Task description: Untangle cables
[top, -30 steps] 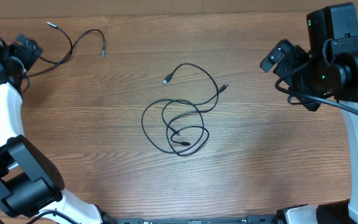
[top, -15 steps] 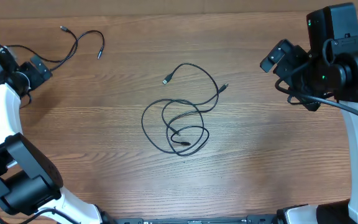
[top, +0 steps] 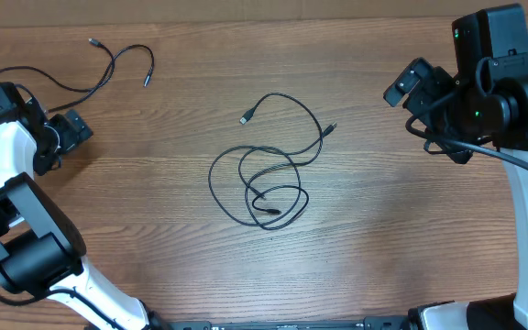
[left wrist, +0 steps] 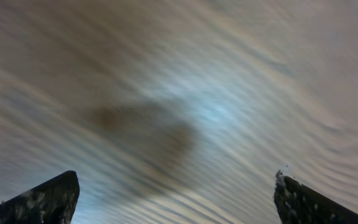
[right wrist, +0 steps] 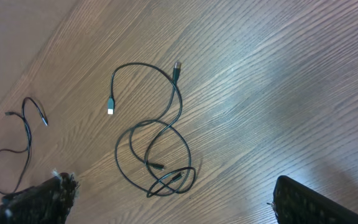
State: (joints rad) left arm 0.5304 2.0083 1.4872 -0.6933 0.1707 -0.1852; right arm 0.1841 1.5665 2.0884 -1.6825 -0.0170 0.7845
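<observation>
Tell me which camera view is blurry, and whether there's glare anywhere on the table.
Left wrist: heavily blurred, the table wood grain smeared into streaks, with a bright patch and a dark smudge mid-frame. Right wrist: sharp, the tangled cables crisp, with a pale sheen on the wood at right. Overhead: sharp, evenly lit, no strong glare.

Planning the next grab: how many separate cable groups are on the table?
2: a tangled bundle at centre, a loose strand at the far-left edge. None looks hidden.
</observation>
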